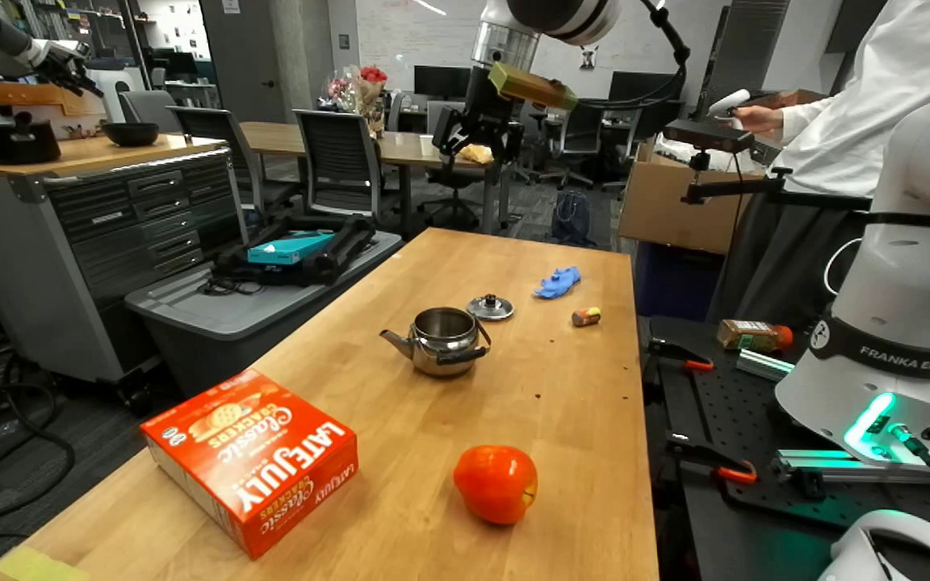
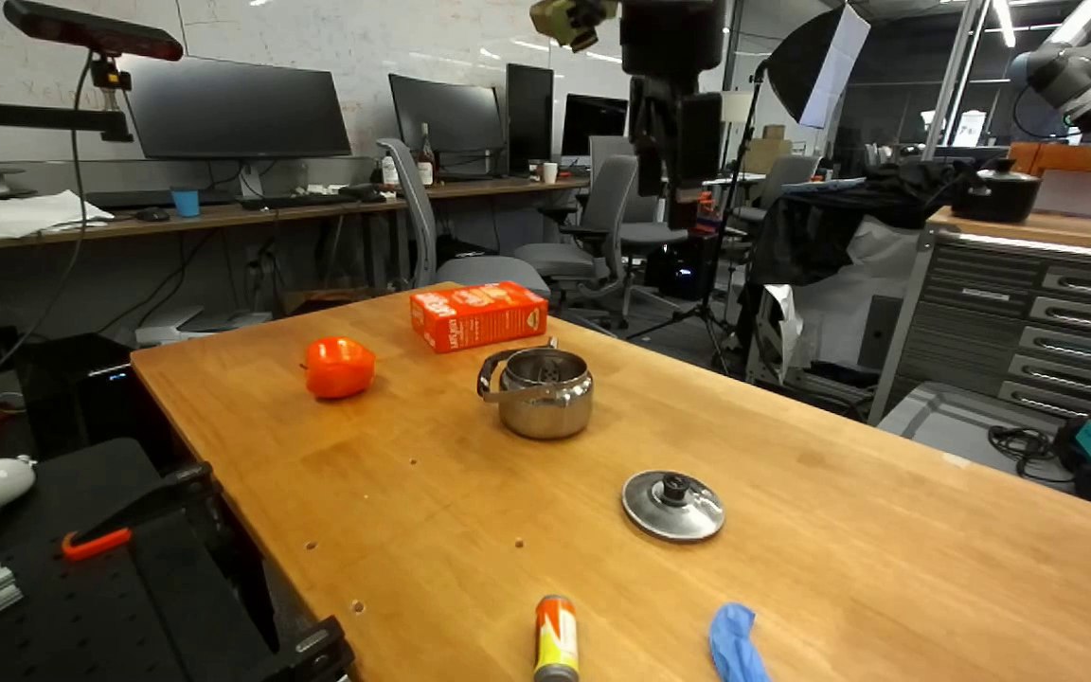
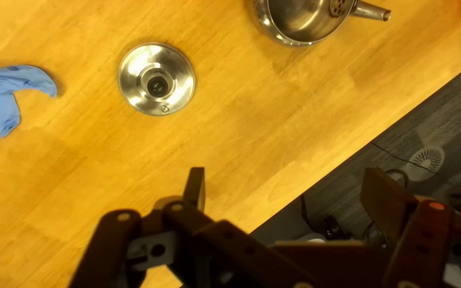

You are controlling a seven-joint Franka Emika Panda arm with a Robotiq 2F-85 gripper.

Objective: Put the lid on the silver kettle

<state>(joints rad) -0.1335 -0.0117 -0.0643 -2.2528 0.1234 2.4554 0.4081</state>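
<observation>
Sees the lid (image 3: 142,76) lying knob (image 3: 157,87) up on the wooden table (image 3: 234,132), between ten and eleven o'clock; at one, the open-topped silver kettle (image 3: 298,16), partly cropped, spout (image 3: 368,10) toward three; toward nine, a crumpled blue glove (image 3: 2,94); between four and five, the gripper (image 3: 288,193), jaws wide apart.

Shiny metal kettle (image 2: 548,413), glossy metal lid (image 2: 671,513), smooth wood tabletop (image 2: 830,549), cardboard box (image 2: 479,317), wrinkled matt glove (image 3: 4,94)
</observation>
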